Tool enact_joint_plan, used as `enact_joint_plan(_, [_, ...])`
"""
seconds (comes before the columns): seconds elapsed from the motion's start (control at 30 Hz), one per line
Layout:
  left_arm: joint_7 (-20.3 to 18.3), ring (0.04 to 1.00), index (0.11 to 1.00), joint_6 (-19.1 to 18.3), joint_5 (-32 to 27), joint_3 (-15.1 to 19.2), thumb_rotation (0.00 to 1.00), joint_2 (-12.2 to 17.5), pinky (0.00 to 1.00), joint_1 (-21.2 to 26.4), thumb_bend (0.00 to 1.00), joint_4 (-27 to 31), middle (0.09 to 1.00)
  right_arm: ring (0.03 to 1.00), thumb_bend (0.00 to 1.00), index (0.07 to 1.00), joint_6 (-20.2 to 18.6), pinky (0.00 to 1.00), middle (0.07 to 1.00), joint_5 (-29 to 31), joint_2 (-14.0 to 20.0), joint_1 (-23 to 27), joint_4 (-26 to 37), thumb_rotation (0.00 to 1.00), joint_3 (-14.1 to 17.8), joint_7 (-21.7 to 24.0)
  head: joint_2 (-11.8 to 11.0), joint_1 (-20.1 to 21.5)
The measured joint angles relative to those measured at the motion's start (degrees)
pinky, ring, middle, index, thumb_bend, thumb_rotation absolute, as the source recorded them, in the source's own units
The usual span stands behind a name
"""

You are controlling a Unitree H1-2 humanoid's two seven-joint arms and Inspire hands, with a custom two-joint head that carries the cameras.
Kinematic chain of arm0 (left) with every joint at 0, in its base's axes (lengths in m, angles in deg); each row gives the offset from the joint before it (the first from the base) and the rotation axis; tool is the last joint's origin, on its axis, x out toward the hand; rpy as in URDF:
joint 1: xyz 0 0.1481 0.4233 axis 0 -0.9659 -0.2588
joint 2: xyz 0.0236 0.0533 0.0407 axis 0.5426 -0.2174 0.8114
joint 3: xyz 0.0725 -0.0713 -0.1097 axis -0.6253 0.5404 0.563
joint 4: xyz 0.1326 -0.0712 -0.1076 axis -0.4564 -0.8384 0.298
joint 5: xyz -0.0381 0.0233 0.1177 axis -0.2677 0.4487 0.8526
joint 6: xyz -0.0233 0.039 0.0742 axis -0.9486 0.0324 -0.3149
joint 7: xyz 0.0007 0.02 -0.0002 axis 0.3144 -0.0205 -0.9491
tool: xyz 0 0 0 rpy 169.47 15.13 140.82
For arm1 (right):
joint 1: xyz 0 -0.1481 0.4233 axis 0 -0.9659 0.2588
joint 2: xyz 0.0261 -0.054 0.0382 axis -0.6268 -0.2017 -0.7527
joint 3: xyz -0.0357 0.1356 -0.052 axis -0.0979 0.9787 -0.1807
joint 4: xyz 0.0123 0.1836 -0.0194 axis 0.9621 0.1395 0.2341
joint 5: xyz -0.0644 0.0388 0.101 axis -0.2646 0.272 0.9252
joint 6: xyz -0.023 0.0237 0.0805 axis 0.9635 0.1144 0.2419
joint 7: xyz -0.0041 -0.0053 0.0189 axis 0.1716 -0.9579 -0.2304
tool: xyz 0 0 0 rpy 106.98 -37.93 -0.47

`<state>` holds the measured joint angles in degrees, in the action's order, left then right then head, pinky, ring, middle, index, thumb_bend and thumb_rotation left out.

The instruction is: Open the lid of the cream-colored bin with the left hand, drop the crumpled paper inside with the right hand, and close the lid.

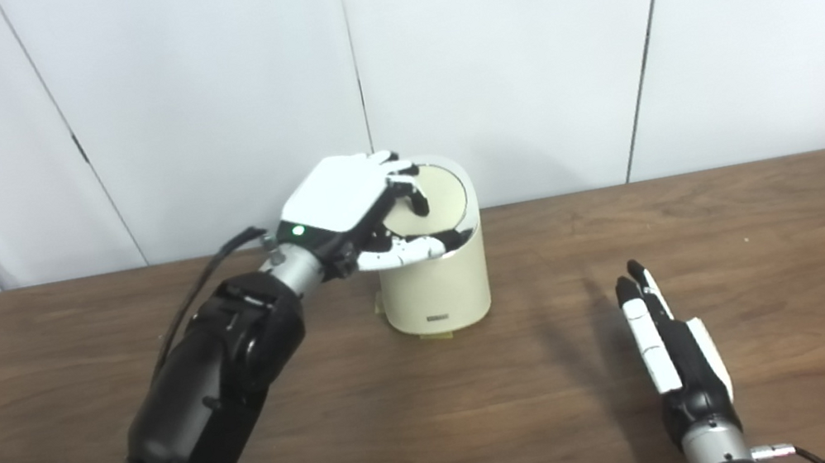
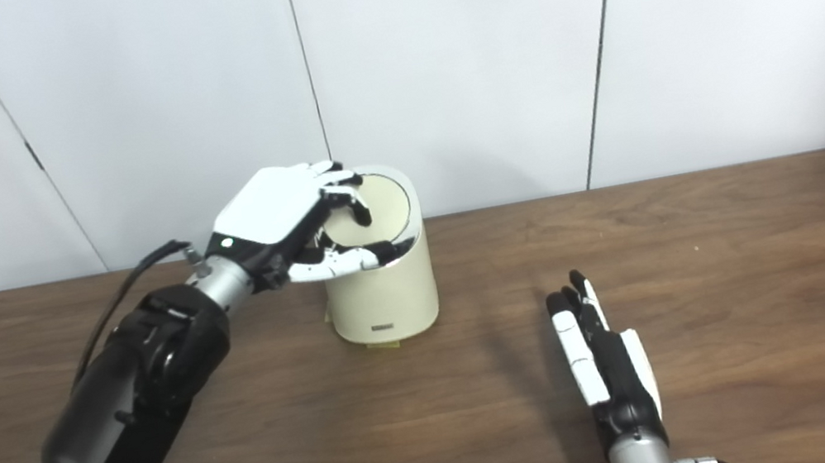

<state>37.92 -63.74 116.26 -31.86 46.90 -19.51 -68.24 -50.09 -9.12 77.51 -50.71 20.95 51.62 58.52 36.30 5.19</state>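
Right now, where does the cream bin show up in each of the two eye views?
Left eye view: cream bin just right of centre, at the table's far edge.
Right eye view: the bin sits left of centre.
Shared landmark: the left hand over its lid in both.

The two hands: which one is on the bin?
The left hand, resting over the cream-colored bin's lid. The right hand is apart, low over the table, fingers straight, holding nothing.
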Motion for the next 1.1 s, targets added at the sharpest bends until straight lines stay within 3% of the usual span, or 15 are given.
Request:
enact_joint_plan(0.17, [0.15, 0.884, 0.844, -0.50, -4.54, 3.79, 0.89, -1.10, 0.80, -2.63, 0.55, 1.36, 0.872, 0.949, 0.53, 1.000, 0.15, 1.00, 0.955, 0.18, -0.03, 0.02, -0.09, 1.00, 0.06, 0.00, -0.18, 0.00])
enact_joint_plan(0.33, [0.32, 0.913, 0.983, -4.64, -11.98, 10.32, 0.89, -4.62, 0.84, -3.86, 0.54, 4.01, 0.926, 0.945, 0.53, 1.000, 0.35, 1.00, 0.950, 0.23, -0.04, 0.05, -0.20, 1.00, 0.12, -0.01, -0.18, -0.18])
enact_joint_plan(0.43, [0.60, 0.913, 0.998, -5.77, -15.37, 12.53, 0.88, -5.68, 0.85, -3.86, 0.53, 6.01, 0.939, 0.944, 0.52, 1.000, 0.34, 1.00, 0.948, 0.27, -0.05, 0.11, -0.24, 1.00, 0.11, 0.00, -0.26, -0.26])
enact_joint_plan(0.47, [0.58, 0.945, 1.000, -6.07, -17.02, 13.33, 0.85, -6.00, 0.90, -3.92, 0.53, 6.06, 0.964, 0.945, 0.53, 1.000, 0.34, 1.00, 0.952, 0.27, -0.05, 0.14, -0.27, 1.00, 0.10, 0.01, -0.18, -0.18])
enact_joint_plan(0.6, [2.13, 0.959, 1.000, -8.28, -25.04, 19.22, 0.84, -8.81, 0.96, -6.85, 0.54, 8.19, 0.971, 0.954, 0.53, 1.000, 0.33, 1.00, 0.958, 0.45, -0.05, 0.27, -0.31, 1.00, 0.08, 0.25, -0.09, -0.26])
enact_joint_plan(0.77, [4.58, 0.933, 1.000, -8.96, -31.67, 23.57, 0.85, -10.85, 0.93, -13.90, 0.56, 11.35, 0.960, 0.962, 0.53, 1.000, 0.13, 1.00, 0.963, 0.99, 0.00, 0.36, -0.33, 1.00, 0.26, 0.38, -0.17, -0.35])
enact_joint_plan(0.9, [6.77, 0.914, 1.000, -9.46, -33.74, 24.57, 0.90, -11.87, 0.92, -21.51, 0.53, 12.58, 0.946, 0.966, 0.54, 1.000, -0.81, 1.00, 0.966, 3.57, -0.03, 0.62, -0.16, 1.00, 1.33, 0.97, -0.09, -0.53])
enact_joint_plan(1.1, [7.85, 0.964, 1.000, -9.79, -40.41, 26.22, 0.86, -15.86, 0.97, -33.17, 0.49, 13.61, 0.971, 0.964, 0.54, 1.000, -1.16, 1.00, 0.971, 4.99, 0.11, 0.69, -0.05, 1.00, 2.07, 1.35, -0.18, -1.05])
